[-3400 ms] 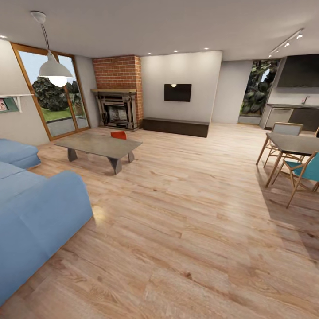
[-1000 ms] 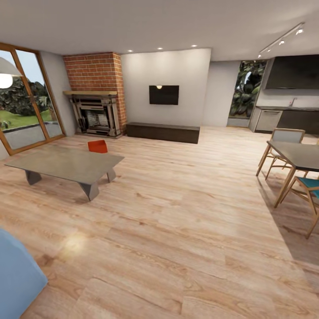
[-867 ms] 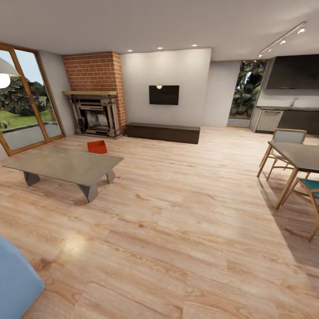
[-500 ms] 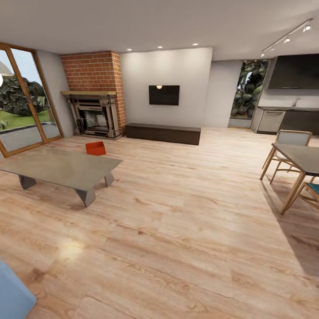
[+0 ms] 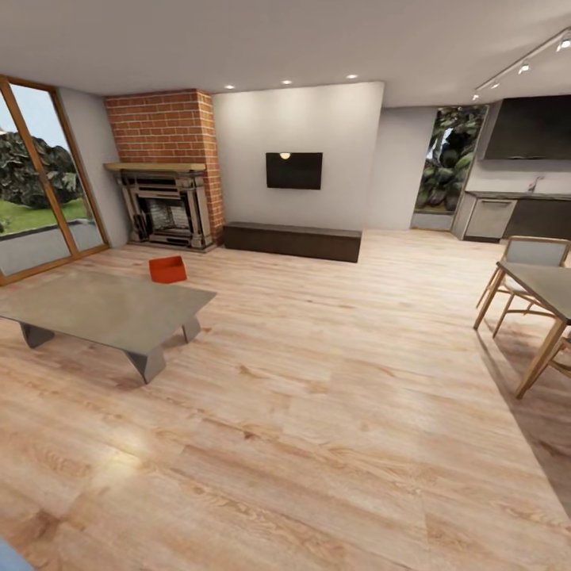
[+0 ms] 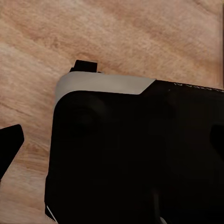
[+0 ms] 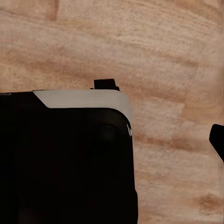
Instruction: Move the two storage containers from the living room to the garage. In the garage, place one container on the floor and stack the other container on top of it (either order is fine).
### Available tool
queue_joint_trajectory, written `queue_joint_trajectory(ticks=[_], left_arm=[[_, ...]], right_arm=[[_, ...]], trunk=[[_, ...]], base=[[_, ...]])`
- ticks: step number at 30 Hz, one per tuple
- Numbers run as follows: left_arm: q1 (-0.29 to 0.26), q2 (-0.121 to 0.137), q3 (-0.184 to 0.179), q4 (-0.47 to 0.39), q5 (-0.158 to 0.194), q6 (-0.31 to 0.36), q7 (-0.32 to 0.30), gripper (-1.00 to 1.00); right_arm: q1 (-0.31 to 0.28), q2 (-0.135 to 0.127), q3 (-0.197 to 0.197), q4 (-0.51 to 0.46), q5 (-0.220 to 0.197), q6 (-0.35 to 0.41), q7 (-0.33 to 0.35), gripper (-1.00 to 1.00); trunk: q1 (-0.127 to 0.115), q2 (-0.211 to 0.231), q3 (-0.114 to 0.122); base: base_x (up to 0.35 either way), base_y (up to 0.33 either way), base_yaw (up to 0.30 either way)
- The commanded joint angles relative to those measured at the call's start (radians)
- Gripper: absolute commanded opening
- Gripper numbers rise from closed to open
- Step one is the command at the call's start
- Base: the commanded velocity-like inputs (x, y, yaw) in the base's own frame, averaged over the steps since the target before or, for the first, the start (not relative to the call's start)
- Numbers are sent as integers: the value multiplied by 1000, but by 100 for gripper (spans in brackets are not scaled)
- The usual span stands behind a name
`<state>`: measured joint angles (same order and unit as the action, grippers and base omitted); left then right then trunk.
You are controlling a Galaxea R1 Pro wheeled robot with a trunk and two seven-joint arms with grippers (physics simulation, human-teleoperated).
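The whole head view has shifted, so the robot's base and camera have moved, not the furniture. The blue corner sofa that filled the near left a few seconds ago has slid almost out of frame. The wood-framed glass doors (image 5: 40,182) stand left of and beyond the low grey coffee table (image 5: 103,305), which now looks larger and closer. Just beyond that table's far right corner, one orange-red open-top storage container (image 5: 167,270) sits on the light wood-plank floor (image 5: 333,412), upright and clear of the table. Farther beyond the table is the red brick fireplace (image 5: 162,170); well to the table's right is the wooden-legged dining table (image 5: 547,297).

I judge the robot is closing in on this bin for a first pickup, with nothing carried yet and the second bin yet to be found.

Each wrist view looks down on a black housing with a pale edge (image 6: 102,86) (image 7: 84,99) above the planks; whether the left gripper's or right gripper's fingers are apart, or hold anything, I cannot tell
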<state>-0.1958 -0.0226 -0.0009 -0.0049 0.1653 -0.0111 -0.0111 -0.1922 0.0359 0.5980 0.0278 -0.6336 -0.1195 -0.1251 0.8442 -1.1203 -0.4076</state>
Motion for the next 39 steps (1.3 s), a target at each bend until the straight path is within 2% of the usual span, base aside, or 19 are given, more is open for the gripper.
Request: queue_joint_trajectory(ticks=[1, 13, 39], left_arm=[[-1, 0, -1, 0, 8, -1, -1, 100], [-1, 0, -1, 1, 8, -1, -1, 100], [-1, 0, -1, 1, 8, -1, -1, 100]], right_arm=[[-1, 1, 8, 3, -8, -5, -1, 100], [-1, 1, 8, 3, -8, -5, -1, 100], [-1, 1, 8, 3, -14, -5, -1, 100]], trunk=[[1, -1, -1], [1, -1, -1], [1, -1, 20]], base=[[323, 0, 0], [323, 0, 0], [323, 0, 0]])
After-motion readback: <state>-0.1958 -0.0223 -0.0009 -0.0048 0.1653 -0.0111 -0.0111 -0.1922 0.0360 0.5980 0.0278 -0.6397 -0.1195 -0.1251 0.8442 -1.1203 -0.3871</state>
